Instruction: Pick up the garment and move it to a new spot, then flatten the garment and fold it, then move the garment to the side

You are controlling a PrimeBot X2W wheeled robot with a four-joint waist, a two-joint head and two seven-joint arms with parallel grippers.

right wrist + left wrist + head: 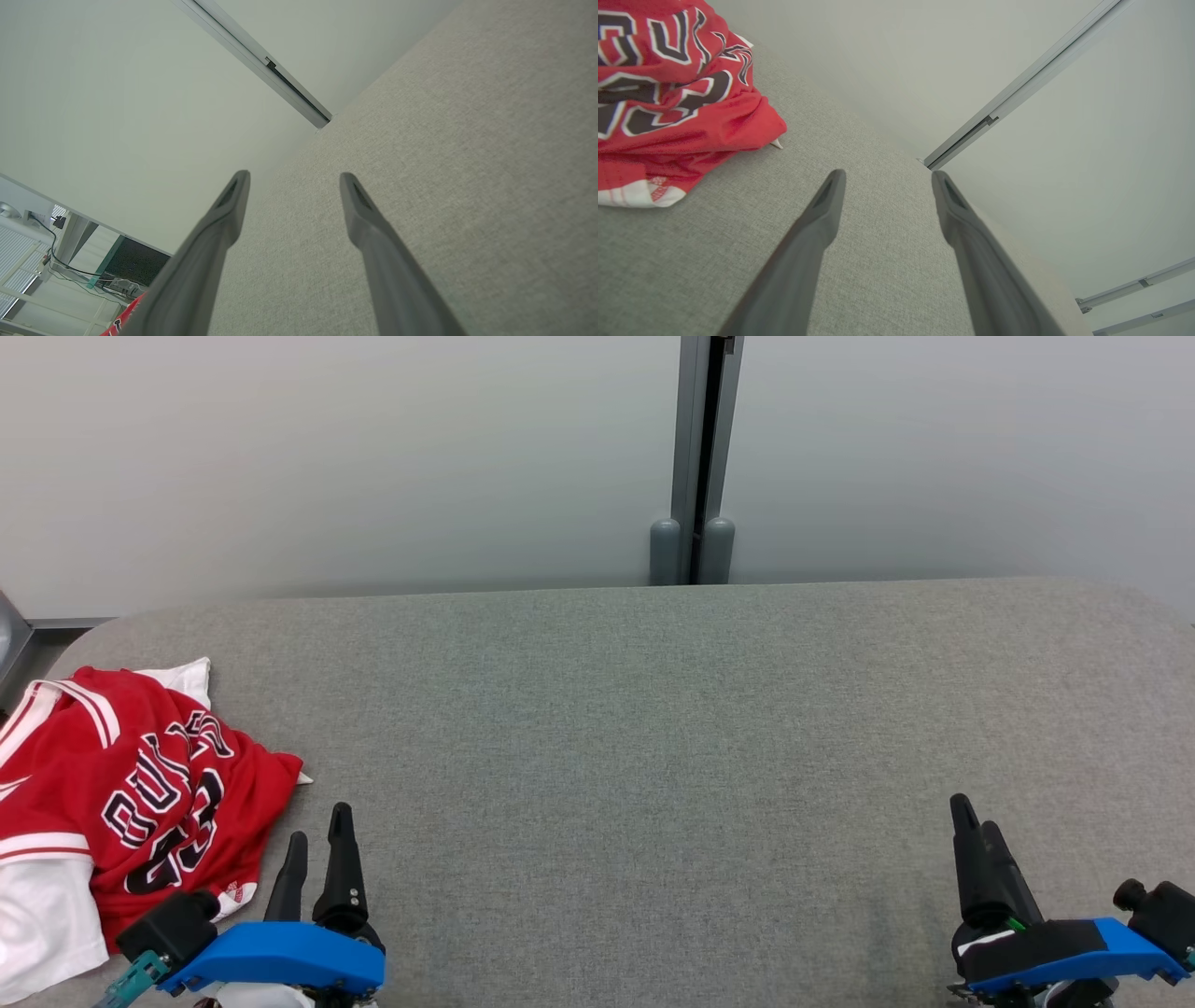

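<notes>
Grey cloth surface point(653, 756) spans the head view; the crumpled red garment point(121, 793) lies at lower left, just beside the left gripper point(319, 826), with the right gripper point(976, 814) at lower right. Left wrist view: fingers spread, garment at upper left, apart from them. Right wrist view: fingers spread, holding nothing.

Grey fabric tabletop point(653, 709) — behind it, 2 pale wall panels point(327, 457) split by a metal post point(693, 457).

On the head view I read black, white-edged block letters "BULL" running sideways across the crumpled red garment point(140, 784), with the end of the word lost in a fold. Beneath them sat two large digits. The last looked like a 3, and the first I couldn't make out.
</notes>
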